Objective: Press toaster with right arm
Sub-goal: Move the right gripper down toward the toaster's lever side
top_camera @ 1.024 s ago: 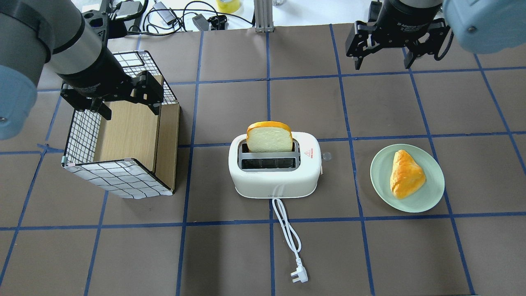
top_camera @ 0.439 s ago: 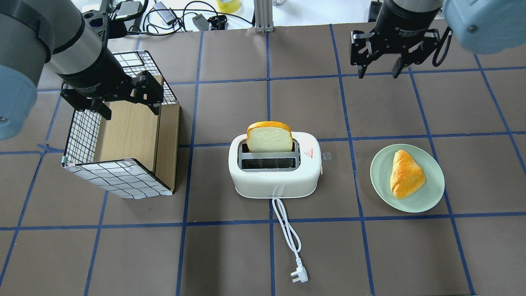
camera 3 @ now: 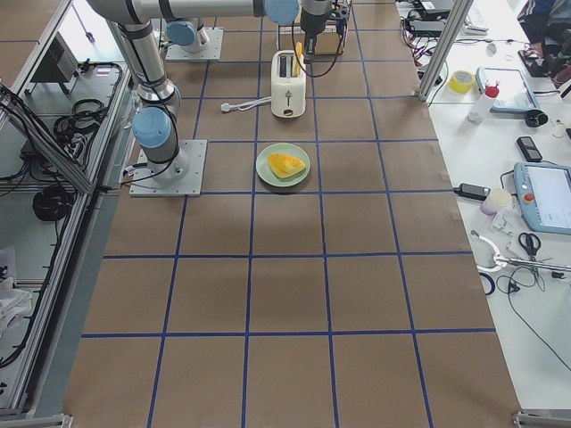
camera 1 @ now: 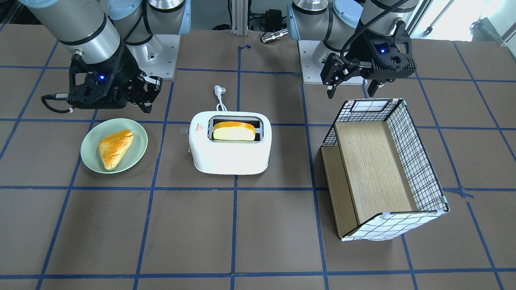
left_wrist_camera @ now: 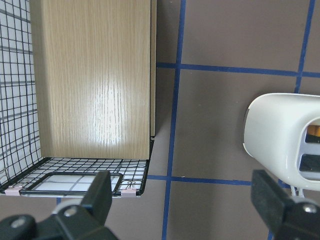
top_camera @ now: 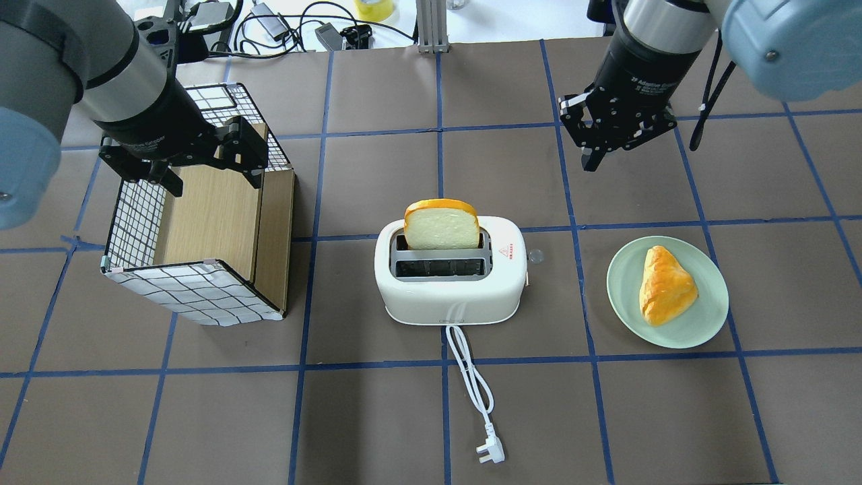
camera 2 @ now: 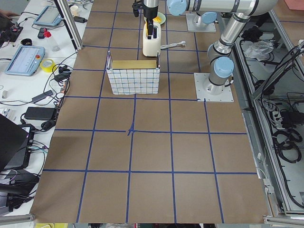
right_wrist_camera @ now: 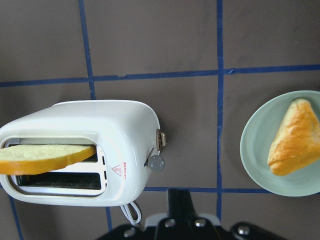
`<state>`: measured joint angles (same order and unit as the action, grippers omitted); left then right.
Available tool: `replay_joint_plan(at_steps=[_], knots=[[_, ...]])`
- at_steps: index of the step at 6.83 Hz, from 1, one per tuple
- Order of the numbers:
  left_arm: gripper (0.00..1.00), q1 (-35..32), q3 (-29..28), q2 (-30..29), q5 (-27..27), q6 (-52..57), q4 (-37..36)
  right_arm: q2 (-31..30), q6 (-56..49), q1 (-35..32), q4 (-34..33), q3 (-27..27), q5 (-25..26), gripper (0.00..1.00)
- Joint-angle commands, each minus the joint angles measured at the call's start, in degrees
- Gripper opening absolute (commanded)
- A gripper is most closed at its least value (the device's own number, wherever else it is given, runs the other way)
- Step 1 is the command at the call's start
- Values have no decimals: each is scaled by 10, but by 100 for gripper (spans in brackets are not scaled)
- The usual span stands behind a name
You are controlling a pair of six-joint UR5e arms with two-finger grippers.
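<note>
The white toaster (top_camera: 451, 289) stands mid-table with a bread slice (top_camera: 441, 225) upright in its far slot. Its lever knob (top_camera: 536, 256) sticks out of the end that faces the plate. My right gripper (top_camera: 592, 160) is shut and empty. It hangs above the mat, beyond the toaster and off to the lever side. In the right wrist view its shut fingertips (right_wrist_camera: 180, 197) sit just below the lever knob (right_wrist_camera: 156, 162) and the toaster (right_wrist_camera: 115, 130). My left gripper (top_camera: 212, 176) is open and empty over the grid-patterned box (top_camera: 195, 289).
A green plate (top_camera: 707, 330) with a pastry (top_camera: 663, 286) lies to the right of the toaster. The toaster's cord and plug (top_camera: 490, 450) trail toward the robot's side. Cables and devices lie past the mat's far edge.
My right gripper has shut its fingers, turned at the wrist, and moved nearer and leftward toward the toaster. The left arm has not moved.
</note>
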<state>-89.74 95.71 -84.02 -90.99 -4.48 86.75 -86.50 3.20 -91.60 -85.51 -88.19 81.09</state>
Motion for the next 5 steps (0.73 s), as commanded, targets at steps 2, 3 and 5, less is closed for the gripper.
replay_joint_plan(at_steps=[2, 3, 5], knots=[[100, 0, 0, 0, 0, 0, 0, 0, -47, 65, 17, -98, -173, 0], [100, 0, 0, 0, 0, 0, 0, 2, -87, 83, 6, -136, -201, 0], [100, 0, 0, 0, -1, 0, 0, 19, -119, 99, -39, -188, -265, 0]])
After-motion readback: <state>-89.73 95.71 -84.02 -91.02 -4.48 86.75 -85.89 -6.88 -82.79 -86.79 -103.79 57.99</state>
